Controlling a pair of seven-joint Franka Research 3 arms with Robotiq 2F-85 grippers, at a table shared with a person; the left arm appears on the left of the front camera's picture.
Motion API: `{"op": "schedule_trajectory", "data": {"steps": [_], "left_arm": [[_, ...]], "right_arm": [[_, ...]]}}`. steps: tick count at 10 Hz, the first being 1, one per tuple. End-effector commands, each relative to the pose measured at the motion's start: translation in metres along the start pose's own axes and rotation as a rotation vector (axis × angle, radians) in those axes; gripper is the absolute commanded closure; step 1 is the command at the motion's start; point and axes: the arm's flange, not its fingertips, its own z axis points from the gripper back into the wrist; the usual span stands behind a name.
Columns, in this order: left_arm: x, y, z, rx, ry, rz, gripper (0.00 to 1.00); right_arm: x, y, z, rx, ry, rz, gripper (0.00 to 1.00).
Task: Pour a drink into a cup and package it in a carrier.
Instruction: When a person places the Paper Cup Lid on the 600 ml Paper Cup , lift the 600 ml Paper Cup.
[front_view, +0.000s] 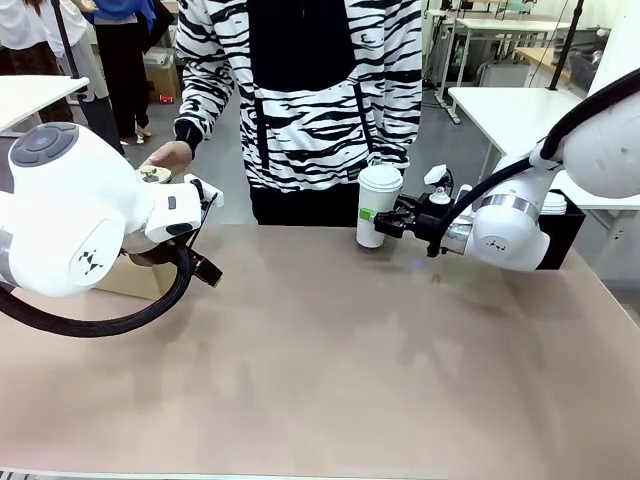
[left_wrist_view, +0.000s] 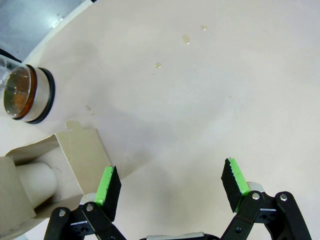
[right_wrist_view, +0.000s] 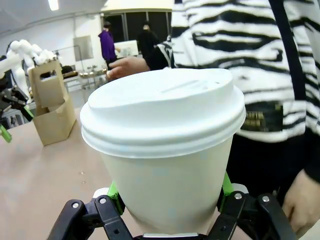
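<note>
Right gripper (front_view: 386, 222): I find its jaws clamped on the body of a white lidded cup (front_view: 379, 205), green pads (right_wrist_view: 114, 192) pressed to both sides. In the front view the cup is upright at 12 o'clock from the desk's (front_view: 330, 380) middle, near the far edge and directly in front of the person (front_view: 300, 90) in the striped top. I cannot tell whether its base touches the desk.

Left gripper (left_wrist_view: 172, 182): jaws wide apart, nothing between the pads (left_wrist_view: 106, 184), hanging over bare desk surface.

Carrier (left_wrist_view: 80, 150): in the left wrist view it lies at 8 o'clock, just beside one pad; contact cannot be confirmed. A white cylinder (left_wrist_view: 37, 182), apparently a cup, sits in one compartment. In the front view the carrier is at 9 o'clock, largely behind the left arm.

Drink (left_wrist_view: 17, 97): reddish-brown, inside the glass carafe (left_wrist_view: 37, 95), at 10 o'clock in the left wrist view, close to the carrier but apart from it.

A few droplets (left_wrist_view: 186, 38) mark the desk at 12 o'clock in that view.
</note>
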Motion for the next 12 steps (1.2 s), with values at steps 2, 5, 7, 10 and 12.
{"op": "schedule_trajectory", "data": {"steps": [2,5,7,10,12], "left_arm": [[0.000,0.000,0.001,-0.002,-0.002,0.000,0.00],[0.000,0.000,0.001,-0.002,-0.002,0.000,0.00],[0.000,0.000,0.001,-0.002,-0.002,0.000,0.00],[0.000,0.000,0.001,-0.002,-0.002,0.000,0.00],[0.000,0.000,0.001,-0.002,-0.002,0.000,0.00]], "right_arm": [[0.088,0.041,0.032,0.026,0.017,0.032,0.20],[0.175,0.093,0.075,0.026,0.030,0.053,0.20],[0.219,0.121,0.106,0.061,-0.001,0.047,0.20],[0.258,0.153,0.148,0.073,-0.046,0.058,0.20],[0.262,0.157,0.157,0.153,-0.068,0.046,0.20]]}}
